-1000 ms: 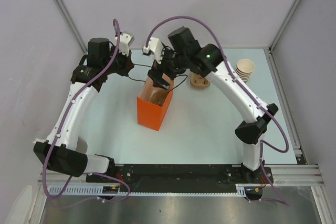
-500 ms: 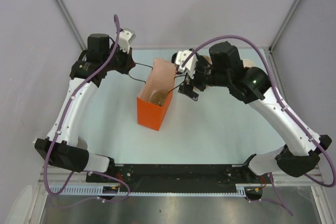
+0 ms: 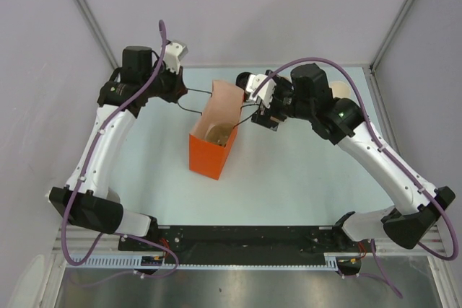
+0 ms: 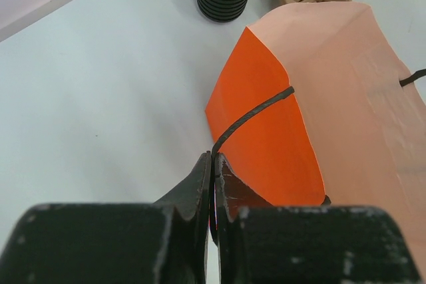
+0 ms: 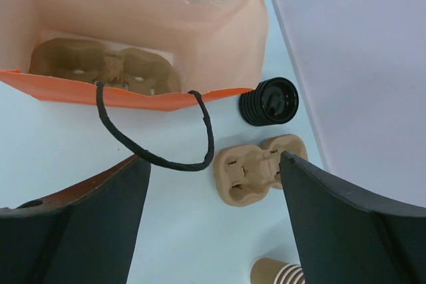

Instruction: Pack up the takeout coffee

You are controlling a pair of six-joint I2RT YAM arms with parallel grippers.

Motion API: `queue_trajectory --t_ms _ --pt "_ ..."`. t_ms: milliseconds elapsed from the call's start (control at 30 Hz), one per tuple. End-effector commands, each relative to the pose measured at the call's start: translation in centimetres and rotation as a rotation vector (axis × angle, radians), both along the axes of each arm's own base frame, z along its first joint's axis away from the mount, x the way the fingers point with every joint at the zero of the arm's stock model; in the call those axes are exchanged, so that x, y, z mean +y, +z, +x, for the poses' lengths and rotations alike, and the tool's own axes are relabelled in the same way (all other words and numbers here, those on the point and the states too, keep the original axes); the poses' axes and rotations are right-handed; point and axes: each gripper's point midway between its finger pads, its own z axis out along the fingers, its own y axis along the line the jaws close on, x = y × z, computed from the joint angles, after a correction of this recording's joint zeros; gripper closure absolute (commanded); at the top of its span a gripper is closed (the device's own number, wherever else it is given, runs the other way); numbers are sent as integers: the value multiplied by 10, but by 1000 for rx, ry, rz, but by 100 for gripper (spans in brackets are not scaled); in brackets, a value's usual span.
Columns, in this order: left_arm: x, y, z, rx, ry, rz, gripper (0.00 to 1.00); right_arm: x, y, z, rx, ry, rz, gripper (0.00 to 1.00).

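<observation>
Right wrist view looks into the standing orange bag [image 5: 133, 100], where a brown cup carrier [image 5: 100, 71] lies on the bottom. The right gripper [image 5: 214, 161] is spread wide, gripping nothing. The left gripper [image 4: 212, 167] pinches the bag's black cord handle [image 4: 253, 112]. Stacked black lids [image 5: 269, 102] sit at the bag's 3 o'clock, a second carrier [image 5: 256, 172] at 4, and stacked tan cups [image 5: 279, 274] at 5. I cannot pick out the takeout coffee as a single lidded cup.

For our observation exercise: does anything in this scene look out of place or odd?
Nothing is spilled or damaged. One oddity: the carrier inside the orange bag looks empty, with both wells bare.
</observation>
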Motion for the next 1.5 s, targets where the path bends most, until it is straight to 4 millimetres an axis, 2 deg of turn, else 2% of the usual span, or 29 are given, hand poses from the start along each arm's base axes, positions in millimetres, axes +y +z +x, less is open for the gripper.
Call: queue_trajectory --t_ms 0,200,233,300,333,433,467,500,567,600,800,900,967,1033,1067,1133,1167,1233,1267,1300,1367,1400,1467 --pt "-3 16 1 -21 -10 -32 93 9 31 -8 -84 79 63 21" --pt "-4 18 2 -17 -12 -34 93 18 21 -20 -41 148 61 46" --pt "-5 19 2 -19 -12 -36 93 20 19 -19 -38 152 58 58" --pt "-5 21 3 -22 -15 -37 94 22 15 -20 -35 153 50 67" --pt "-5 22 3 -24 -13 -36 94 23 17 -20 -36 153 56 77" --pt "-4 33 8 -47 -16 -23 93 24 27 -18 -53 136 78 94" --pt "-3 39 9 -62 -17 -19 93 26 31 -19 -45 127 94 95" --pt "-3 53 10 -88 -18 -19 93 27 43 -19 -58 120 117 96" --pt "-4 61 15 -103 -22 -15 94 28 54 -21 -47 107 156 98" --pt "-4 76 16 -135 -24 -19 94 28 64 -22 -53 110 176 99" --pt "-6 107 22 -226 -38 -26 95 35 69 -37 -22 153 203 100" --pt "-10 114 19 -263 -74 -34 95 39 51 -45 5 184 171 100" --pt "-13 126 12 -309 -107 -40 95 41 22 -52 42 205 120 100" --pt "-15 128 8 -340 -127 -38 95 39 3 -62 49 230 74 100" --pt "-15 141 6 -403 -136 -38 95 37 -24 -67 89 238 29 100" --pt "-15 153 -6 -472 -143 -38 93 33 -46 -77 128 260 -15 100" --pt "-15 159 -9 -507 -146 -31 92 31 -63 -85 161 272 -46 100" --pt "-17 168 -17 -568 -148 -38 89 27 -82 -94 200 285 -86 100" --pt "-18 168 -19 -576 -159 -35 89 25 -86 -99 210 291 -92 100" --pt "-23 160 -22 -555 -184 -34 89 22 -101 -103 235 293 -116 100" --pt "-27 148 -24 -521 -214 -25 89 20 -112 -111 264 308 -130 100" --pt "-32 131 -25 -480 -237 -19 90 19 -124 -118 291 321 -153 100" --pt "-36 112 -34 -449 -285 1 90 18 -140 -127 337 341 -184 100"
